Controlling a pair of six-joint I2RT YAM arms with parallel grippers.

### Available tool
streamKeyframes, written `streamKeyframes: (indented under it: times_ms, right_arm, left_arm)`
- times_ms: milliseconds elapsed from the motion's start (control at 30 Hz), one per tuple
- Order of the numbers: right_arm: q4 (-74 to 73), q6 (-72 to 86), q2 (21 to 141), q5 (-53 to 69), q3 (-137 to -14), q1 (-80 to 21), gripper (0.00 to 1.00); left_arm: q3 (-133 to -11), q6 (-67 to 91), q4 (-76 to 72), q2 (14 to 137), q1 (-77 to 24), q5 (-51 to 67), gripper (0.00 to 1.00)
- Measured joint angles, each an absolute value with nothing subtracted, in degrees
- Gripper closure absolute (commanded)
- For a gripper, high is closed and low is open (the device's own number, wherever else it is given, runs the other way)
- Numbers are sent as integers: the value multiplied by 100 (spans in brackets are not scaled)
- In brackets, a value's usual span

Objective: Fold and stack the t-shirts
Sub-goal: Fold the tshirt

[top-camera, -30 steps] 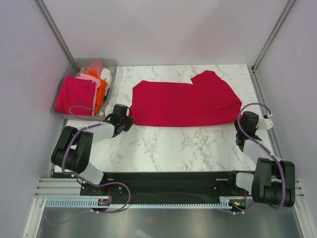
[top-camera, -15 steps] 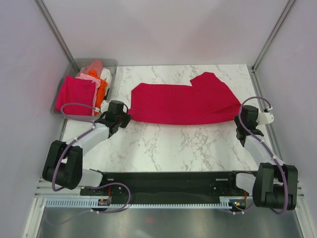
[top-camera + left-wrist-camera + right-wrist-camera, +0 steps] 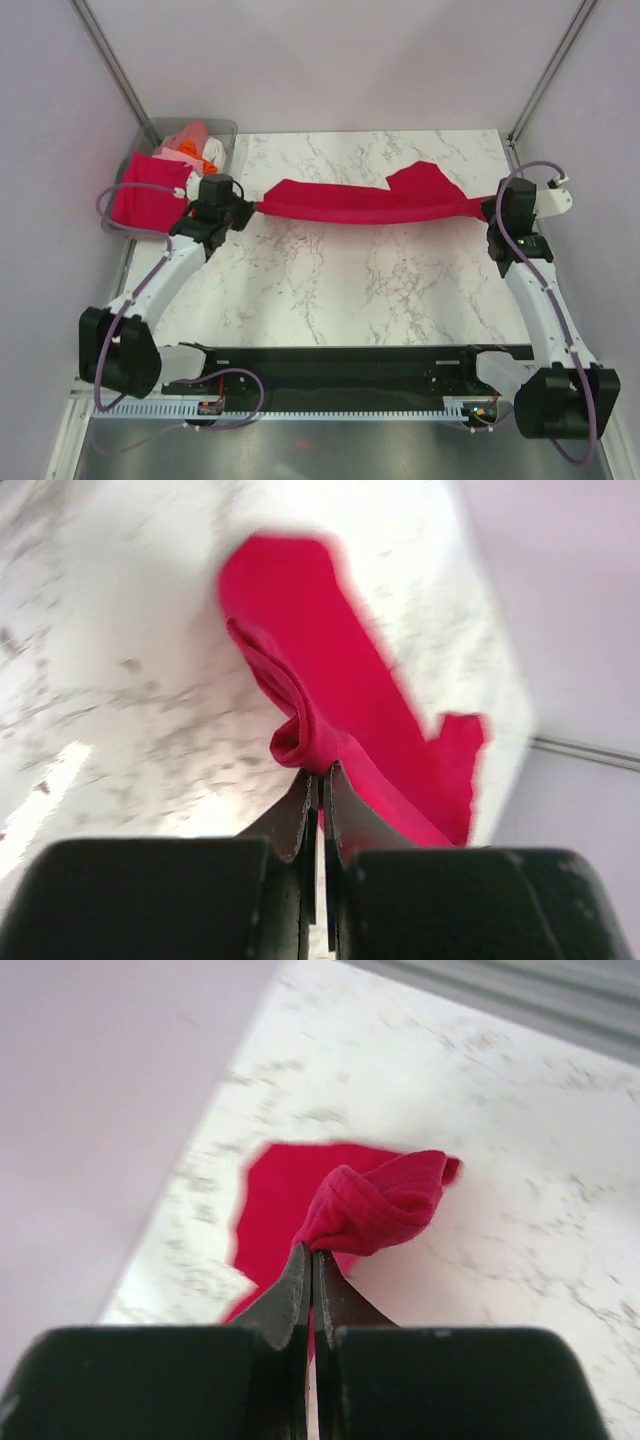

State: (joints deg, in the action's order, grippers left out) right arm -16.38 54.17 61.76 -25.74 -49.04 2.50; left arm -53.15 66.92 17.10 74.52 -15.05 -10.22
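Note:
The crimson red t-shirt (image 3: 365, 203) is lifted and stretched between my two grippers above the marble table, its far part still trailing on it. My left gripper (image 3: 247, 208) is shut on its left corner, seen bunched at the fingertips in the left wrist view (image 3: 300, 735). My right gripper (image 3: 491, 211) is shut on its right corner, seen in the right wrist view (image 3: 375, 1205). A magenta-pink t-shirt (image 3: 145, 190) hangs over the bin's near wall. Orange (image 3: 203, 157), pale pink (image 3: 188, 135) and white (image 3: 213, 150) shirts lie in the bin.
The clear grey plastic bin (image 3: 224, 128) stands at the table's far left corner, close to my left arm. Pale walls with metal posts (image 3: 120, 75) close in the back and sides. The marble table (image 3: 350, 290) runs to the black base rail in front.
Both grippers have risen and moved away from me, lifting the red shirt's near edge. The shirt has gone from lying flat to a narrow stretched band.

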Motion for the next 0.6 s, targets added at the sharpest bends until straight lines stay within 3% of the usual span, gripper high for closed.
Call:
streamKeyframes:
  times_ms: [367,600]
  right_arm:
    - [-2169,4982,4311,-2576,-6488,123,100]
    - [-2248,4934,5035,-2539,-7253,123,100]
  left_arm:
    - [-6637,6152,2292,5133,-1485,-978,98]
    - [-7417,6038,2633,5533,-1479,-993,98]
